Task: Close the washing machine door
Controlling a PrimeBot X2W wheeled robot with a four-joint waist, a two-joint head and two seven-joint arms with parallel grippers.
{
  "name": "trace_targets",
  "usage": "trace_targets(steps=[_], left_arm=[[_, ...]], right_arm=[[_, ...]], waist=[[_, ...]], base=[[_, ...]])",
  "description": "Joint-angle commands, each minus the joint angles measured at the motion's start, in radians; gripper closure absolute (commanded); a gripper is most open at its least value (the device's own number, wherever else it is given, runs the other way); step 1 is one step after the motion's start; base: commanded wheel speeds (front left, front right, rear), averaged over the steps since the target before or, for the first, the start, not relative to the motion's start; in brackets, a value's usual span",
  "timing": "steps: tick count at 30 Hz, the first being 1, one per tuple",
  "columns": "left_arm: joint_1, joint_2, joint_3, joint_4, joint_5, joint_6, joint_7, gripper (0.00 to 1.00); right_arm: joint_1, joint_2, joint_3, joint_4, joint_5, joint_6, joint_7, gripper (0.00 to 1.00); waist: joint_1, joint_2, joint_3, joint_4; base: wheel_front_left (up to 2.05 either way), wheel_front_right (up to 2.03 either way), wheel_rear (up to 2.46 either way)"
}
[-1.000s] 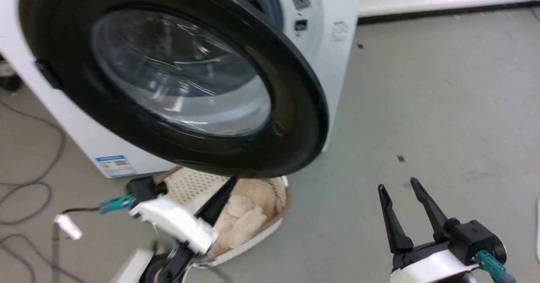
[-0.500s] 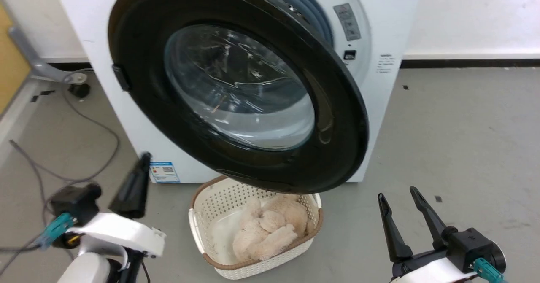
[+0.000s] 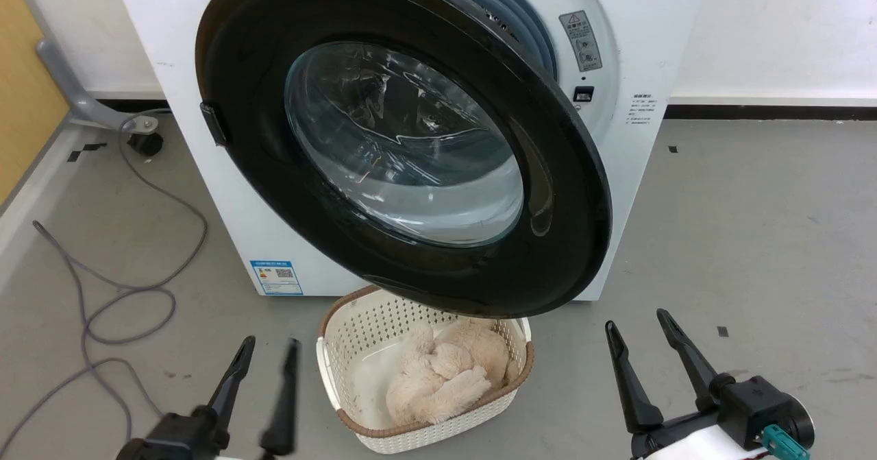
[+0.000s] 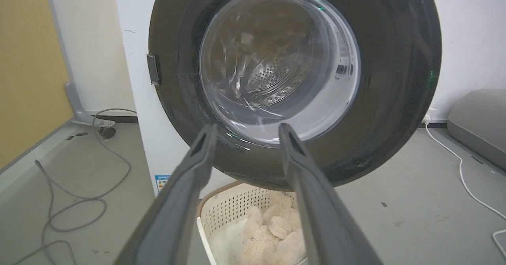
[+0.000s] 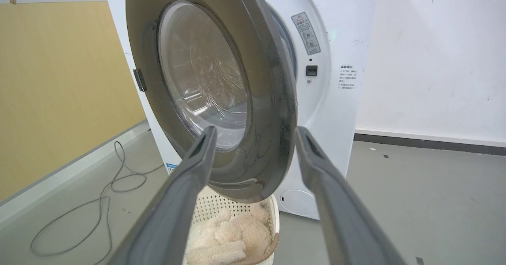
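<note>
Both arms are parked low in the head view. The left hand [image 3: 269, 347] is at bottom left and a bit blurry, its two dark fingers [image 3: 229, 386] pointing up, spread apart, gripping nothing. The right hand [image 3: 636, 321] is at bottom right, same deal: splayed wide, nothing between them.

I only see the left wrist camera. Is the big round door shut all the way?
Observer: No. The right wrist view shows the washing machine door swung out, with a gap between its free edge and the front of the washing machine.
Operator: Where's my other tool?
Observer: The right tool is at the lower right of the head view, open, holding nothing, and apart from the door.
</note>
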Motion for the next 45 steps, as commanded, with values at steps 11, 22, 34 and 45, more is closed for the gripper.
trace_targets(steps=[11,22,34,45], left_arm=[[-0.002,-0.094,0.039,0.029,0.102,-0.059,-0.004,0.00],[-0.054,-0.145,0.069,0.026,0.141,-0.096,-0.004,0.00],[-0.114,-0.167,0.078,0.021,0.154,-0.112,-0.004,0.00],[-0.178,-0.177,0.071,0.023,0.143,-0.117,-0.004,0.00]], right_arm=[[0.011,0.002,-0.001,-0.025,-0.009,0.001,-0.005,0.00],[-0.073,-0.107,0.118,-0.023,0.000,0.001,-0.005,1.00],[-0.372,-0.313,0.194,0.125,0.113,0.001,0.056,1.00],[-0.596,-0.403,0.134,0.270,0.215,0.001,0.114,1.00]], waist=[[0.0000,0.0000,0.029,0.035],[0.0000,0.0000,0.092,0.112],[0.0000,0.0000,0.204,0.183],[0.0000,0.0000,0.310,0.236]], base=[[0.00,0.00,0.00],[0.00,0.00,0.00],[0.00,0.00,0.00],[0.00,0.00,0.00]])
